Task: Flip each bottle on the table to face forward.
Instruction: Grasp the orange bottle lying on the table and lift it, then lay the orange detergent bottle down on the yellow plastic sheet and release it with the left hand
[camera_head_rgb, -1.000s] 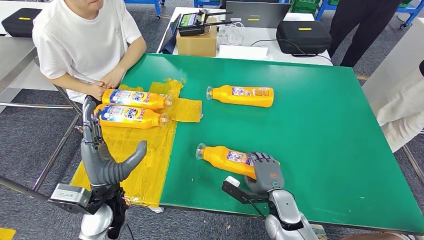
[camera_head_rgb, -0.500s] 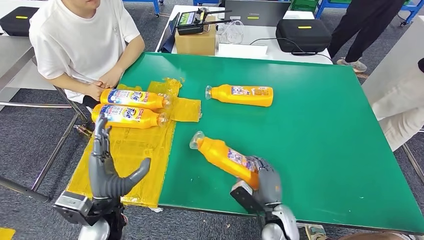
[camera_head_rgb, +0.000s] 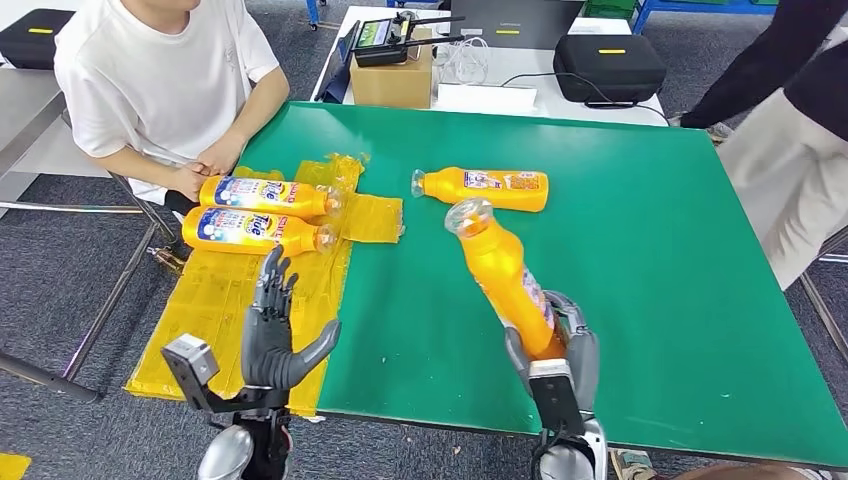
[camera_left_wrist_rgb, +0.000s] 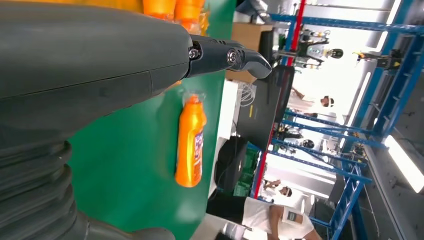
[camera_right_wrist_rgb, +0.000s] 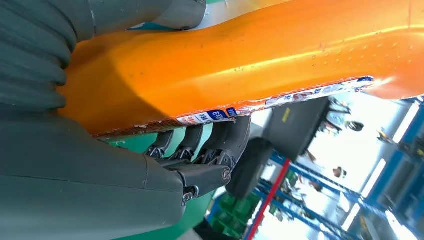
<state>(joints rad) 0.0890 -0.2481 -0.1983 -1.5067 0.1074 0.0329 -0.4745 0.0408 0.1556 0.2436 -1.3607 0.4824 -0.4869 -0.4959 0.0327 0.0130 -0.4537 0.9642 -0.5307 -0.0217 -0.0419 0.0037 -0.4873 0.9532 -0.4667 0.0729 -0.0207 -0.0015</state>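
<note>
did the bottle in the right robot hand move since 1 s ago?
Yes. The bottle in the right robot hand was lying flat on the green table; now it is lifted and tilted, cap end raised toward the far lying bottle.

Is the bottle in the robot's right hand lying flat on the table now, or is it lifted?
Lifted. The right hand grips the bottle at its base, and it points steeply up over the green table, cap end highest.

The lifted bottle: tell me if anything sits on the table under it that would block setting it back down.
Nothing visible does. The right hand holds the lifted bottle above bare green table. The nearest other bottle lies farther back, apart from it.
</note>
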